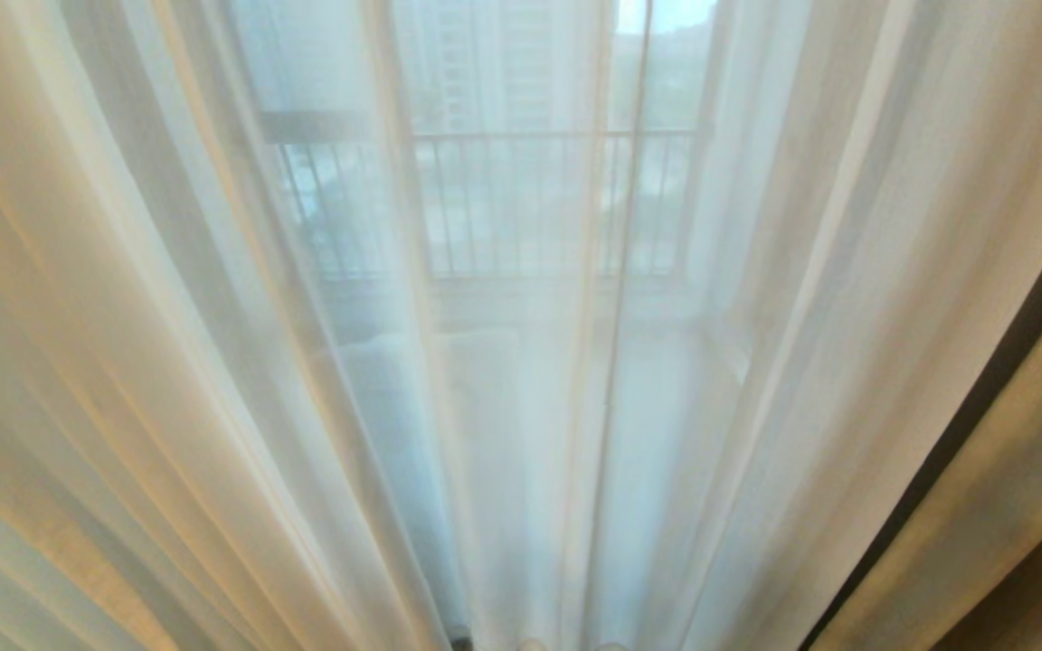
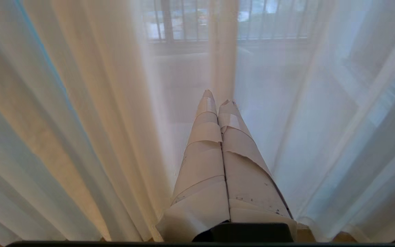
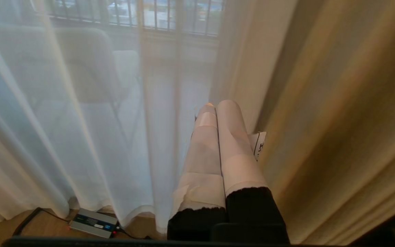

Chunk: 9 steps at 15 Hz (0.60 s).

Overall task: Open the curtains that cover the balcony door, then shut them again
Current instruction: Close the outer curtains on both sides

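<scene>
**Two closed grippers, drawn curtains: the opening pull has yet to begin**

Both tools sit pinched shut and empty in front of the fabric. The left gripper [image 2: 218,96], its taped fingers pressed together, points at the sheer curtains [image 1: 521,380]; cream folds hang off to one side of its tips, and a seam in the white panels runs just ahead of them. The right gripper [image 3: 216,106], likewise closed on nothing, hovers near the edge where the thin sheers meet the thick beige drape [image 3: 338,120] beside it. Below it, a small grey box with a cable [image 3: 94,223] lies on the floor at the hem.

The balcony door itself is hard to make out behind the cloth; the outer railing [image 1: 539,199], a chair and buildings beyond show through.

To do this step well, I judge one gripper should open first, slip a fold between its fingers near the central seam, close firmly, and sweep sideways. Gathering several pleats should limit slipping, and keeping clear of the cable should avoid snagging.
</scene>
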Tool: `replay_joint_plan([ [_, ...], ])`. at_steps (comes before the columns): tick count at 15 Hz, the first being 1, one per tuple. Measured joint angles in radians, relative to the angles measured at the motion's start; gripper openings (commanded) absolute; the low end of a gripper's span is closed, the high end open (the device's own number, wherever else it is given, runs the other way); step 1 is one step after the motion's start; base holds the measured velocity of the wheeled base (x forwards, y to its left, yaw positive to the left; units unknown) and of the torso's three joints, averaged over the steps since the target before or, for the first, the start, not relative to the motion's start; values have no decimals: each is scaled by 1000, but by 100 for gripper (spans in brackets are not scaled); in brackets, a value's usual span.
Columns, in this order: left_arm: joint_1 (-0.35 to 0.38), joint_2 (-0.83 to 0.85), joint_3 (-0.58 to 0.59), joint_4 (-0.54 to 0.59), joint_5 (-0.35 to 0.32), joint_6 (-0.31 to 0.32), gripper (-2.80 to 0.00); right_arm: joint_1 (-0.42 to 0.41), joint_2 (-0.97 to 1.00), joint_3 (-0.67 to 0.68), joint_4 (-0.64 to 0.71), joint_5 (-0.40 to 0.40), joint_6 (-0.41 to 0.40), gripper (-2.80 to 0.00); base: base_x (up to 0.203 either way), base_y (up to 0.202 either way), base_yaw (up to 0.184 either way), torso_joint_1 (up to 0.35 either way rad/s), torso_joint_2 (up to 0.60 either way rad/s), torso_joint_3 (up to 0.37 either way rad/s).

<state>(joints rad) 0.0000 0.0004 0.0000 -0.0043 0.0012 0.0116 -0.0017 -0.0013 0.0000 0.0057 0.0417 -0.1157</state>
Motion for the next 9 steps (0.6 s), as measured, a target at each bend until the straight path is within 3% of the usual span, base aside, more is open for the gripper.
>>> replay_joint_plan([
  [6,0,0,0,1,-1,2,-280,0,0,0,0,0,0,-280,0,-188,-2,3,2,2],
  [9,0,0,0,1,-1,1,-280,0,0,0,0,0,0,-280,0,-62,-1,-1,0,1],
])
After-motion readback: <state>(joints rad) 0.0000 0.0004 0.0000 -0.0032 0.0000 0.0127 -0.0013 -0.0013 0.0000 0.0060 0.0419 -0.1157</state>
